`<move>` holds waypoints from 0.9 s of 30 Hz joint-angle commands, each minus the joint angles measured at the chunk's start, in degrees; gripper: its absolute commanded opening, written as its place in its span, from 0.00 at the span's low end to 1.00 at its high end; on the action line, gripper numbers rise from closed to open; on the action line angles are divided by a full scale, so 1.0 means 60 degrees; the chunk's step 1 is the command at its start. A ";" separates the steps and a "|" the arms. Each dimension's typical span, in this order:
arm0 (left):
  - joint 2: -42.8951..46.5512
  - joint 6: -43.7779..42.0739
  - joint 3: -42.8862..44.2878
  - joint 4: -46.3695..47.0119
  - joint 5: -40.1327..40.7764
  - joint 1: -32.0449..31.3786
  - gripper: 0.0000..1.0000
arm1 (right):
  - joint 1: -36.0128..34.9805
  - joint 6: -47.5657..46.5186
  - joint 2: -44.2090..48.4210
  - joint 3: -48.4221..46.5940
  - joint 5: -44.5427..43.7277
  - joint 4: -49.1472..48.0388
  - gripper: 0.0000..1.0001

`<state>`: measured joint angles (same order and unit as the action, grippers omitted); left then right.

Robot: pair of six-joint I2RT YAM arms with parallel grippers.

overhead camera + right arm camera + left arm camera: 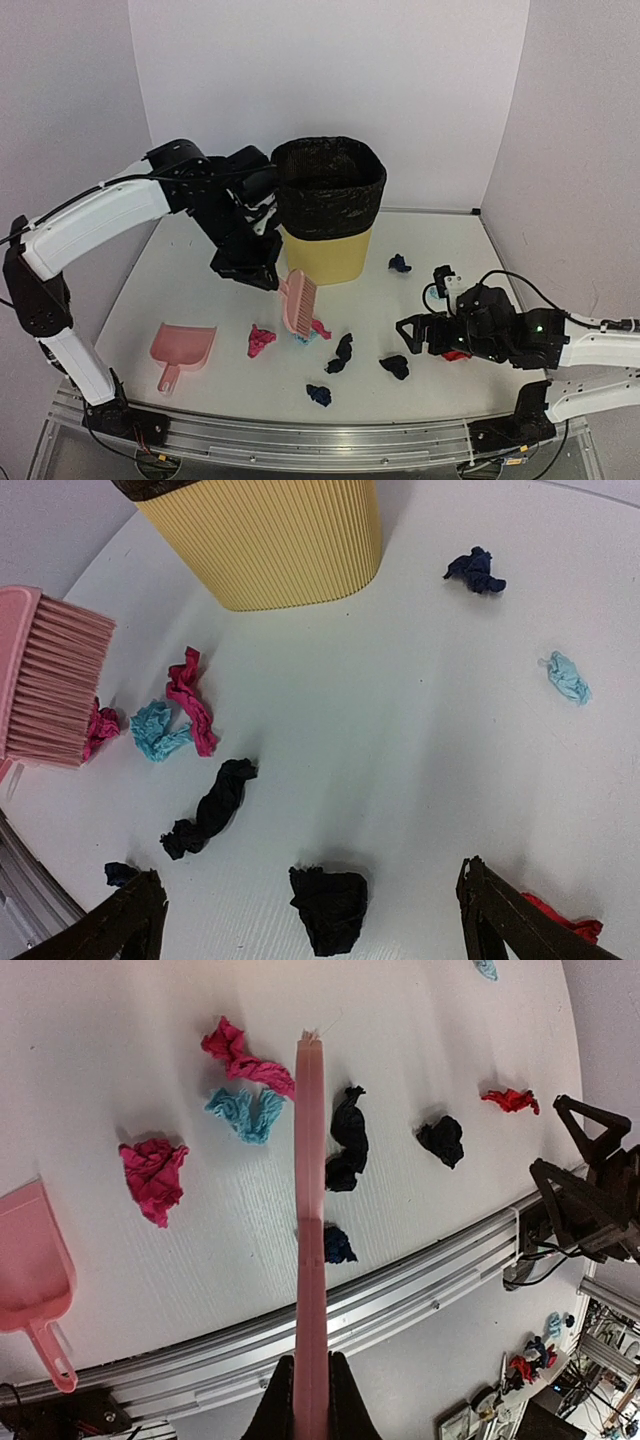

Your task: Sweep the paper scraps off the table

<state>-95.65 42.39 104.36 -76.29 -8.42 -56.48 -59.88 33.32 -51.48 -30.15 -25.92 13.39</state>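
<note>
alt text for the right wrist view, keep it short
Open right gripper hovers over the white table, its two dark fingertips flanking a black paper scrap. Other paper scraps in pink, blue, navy and red lie scattered; a pink brush shows at left, a yellow ribbed bin at top.

Left arm raised, jaws clamped — right jaws wide.

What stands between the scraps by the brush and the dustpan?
Only a magenta scrap, lying on the table between the brush and the dustpan; nothing else visible blocks that path.
</note>
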 commanded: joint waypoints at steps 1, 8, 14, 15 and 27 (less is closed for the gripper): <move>0.1753 0.0324 -0.1675 -0.0966 0.0924 0.1150 0.00 | 0.0008 -0.0240 -0.0322 -0.0556 -0.0100 -0.0152 0.98; 0.2685 -0.0281 -0.3177 -0.0981 0.1148 0.2523 0.00 | 0.0028 -0.0180 -0.0446 -0.0573 -0.0033 -0.0152 0.98; 0.1755 -0.0598 -0.3664 -0.0943 0.0902 0.2648 0.00 | 0.0022 -0.0236 -0.0288 -0.0507 -0.0164 -0.0152 0.98; 0.1587 -0.0692 -0.3555 -0.0918 0.0789 0.2649 0.00 | 0.0024 -0.0233 -0.0277 -0.0498 -0.0173 -0.0152 0.98; -0.0347 -0.2041 -0.2767 -0.0143 -0.0984 0.2607 0.00 | 0.0032 0.0016 0.0041 -0.0216 -0.0447 -0.0153 0.98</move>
<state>-93.06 33.83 84.19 -78.14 -10.37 -40.82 -59.86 32.77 -53.04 -31.48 -26.64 13.37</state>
